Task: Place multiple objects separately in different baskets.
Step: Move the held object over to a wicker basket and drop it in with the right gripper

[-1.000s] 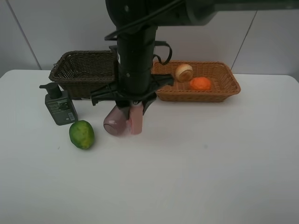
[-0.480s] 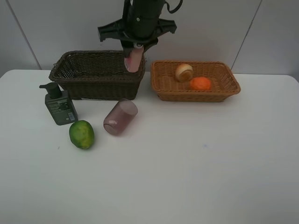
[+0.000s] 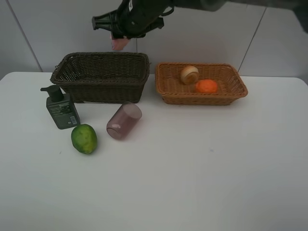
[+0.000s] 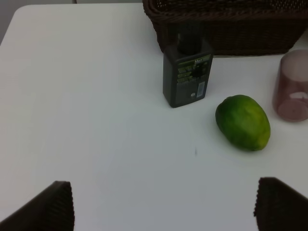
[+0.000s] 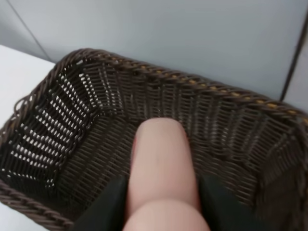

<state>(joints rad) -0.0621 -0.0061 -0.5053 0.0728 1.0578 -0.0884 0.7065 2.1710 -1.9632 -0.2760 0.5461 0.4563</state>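
Right gripper [image 3: 119, 38] is high, above the back rim of the deep, dark brown rectangular wicker basket [image 3: 101, 89]. Its fingers [image 5: 108, 204] are clamped on either side of the pink bottle [image 5: 161, 163]. In the right wrist view the bottle hangs over the basket's interior, clear of the weave. The cap end is not visible from here, so I cannot tell which way up the bottle is.

Left gripper [image 4: 166, 207] is high over the white table [image 4: 86, 120], jaws spread wide, nothing between them.

On the table in front of the dark basket:
- dark green pump bottle [image 3: 61, 108], upright, just before the basket's left end
- oval green fruit [image 3: 84, 138], just beside the pump bottle, nearer the front edge
- translucent purple cup [image 3: 124, 121], lying on its side, near the fruit but apart from it

The shallow, light orange-tan wicker basket [image 3: 202, 99] stands beside the dark one. It holds a round orange [image 3: 207, 86] and a round pale fruit [image 3: 189, 74], close together.
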